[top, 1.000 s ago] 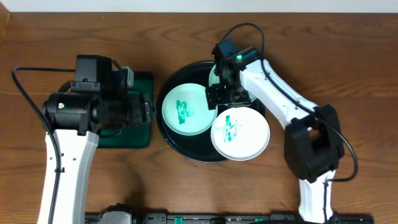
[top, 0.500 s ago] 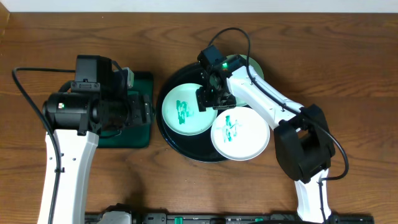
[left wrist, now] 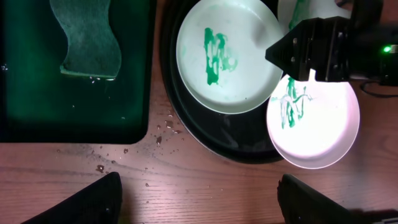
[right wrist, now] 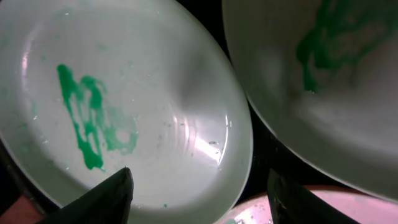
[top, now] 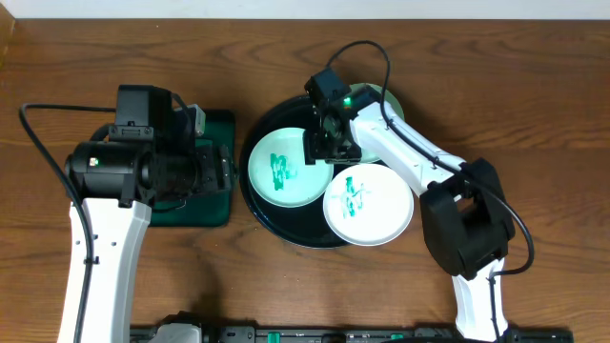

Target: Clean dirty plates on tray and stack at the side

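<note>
It is looking like a robotics lab bench: on a wooden table (top: 534,76), a white left arm (top: 105,229) and right arm (top: 410,157) are standing either side of the black tray (top: 286,232), trailing black cables (top: 57,107).

Plates (top: 286,167) on tray (top: 272,217) — sponge (left wrist: 87,43) leftward

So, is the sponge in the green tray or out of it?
In. The sponge lies flat on the floor of the dark green tray, well within its rim.
</note>
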`<state>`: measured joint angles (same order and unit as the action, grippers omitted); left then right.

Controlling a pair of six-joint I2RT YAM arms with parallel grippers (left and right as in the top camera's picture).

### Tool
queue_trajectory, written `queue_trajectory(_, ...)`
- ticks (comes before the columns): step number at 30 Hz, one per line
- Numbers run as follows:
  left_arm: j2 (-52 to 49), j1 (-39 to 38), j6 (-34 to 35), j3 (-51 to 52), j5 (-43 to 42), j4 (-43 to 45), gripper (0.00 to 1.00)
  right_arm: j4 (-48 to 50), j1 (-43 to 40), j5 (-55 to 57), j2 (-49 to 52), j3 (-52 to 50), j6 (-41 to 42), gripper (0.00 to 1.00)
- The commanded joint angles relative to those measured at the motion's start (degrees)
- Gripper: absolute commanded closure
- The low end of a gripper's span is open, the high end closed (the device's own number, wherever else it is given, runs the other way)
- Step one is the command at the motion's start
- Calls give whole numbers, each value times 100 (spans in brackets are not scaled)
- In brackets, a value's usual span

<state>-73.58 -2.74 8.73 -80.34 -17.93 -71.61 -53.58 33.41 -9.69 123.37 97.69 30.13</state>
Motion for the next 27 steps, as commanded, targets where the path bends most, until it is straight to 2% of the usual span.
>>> queue_trajectory(1,-17,-13,-33,-50,-48,-17,20,48,11,61,149,-162,164,34)
queue_trajectory(4,-17,-13,-33,-50,-48,-17,20,197,11,63,149,-341,166,34)
queue_trajectory(13,-17,-13,-35,-50,-48,-17,19,925,39,-284,149,-960,203,44)
queue_trajectory(15,-17,-13,-33,-50,-48,-17,20,1021,66,-282,149,-1032,201,51)
queue_trajectory(16,-17,-13,-33,-50,-46,-17,20,1045,74,-282,149,-1040,201,57)
queue_trajectory(19,-17,-13,-33,-50,-46,-17,20,1064,83,-280,149,-1043,203,96)
queue_trajectory(20,-17,-13,-33,-50,-48,-13,20,1067,83,-278,149,-1043,201,99)
queue_trajectory(27,-17,-13,-33,-50,-48,-15,20,1008,83,-258,149,-1045,201,99)
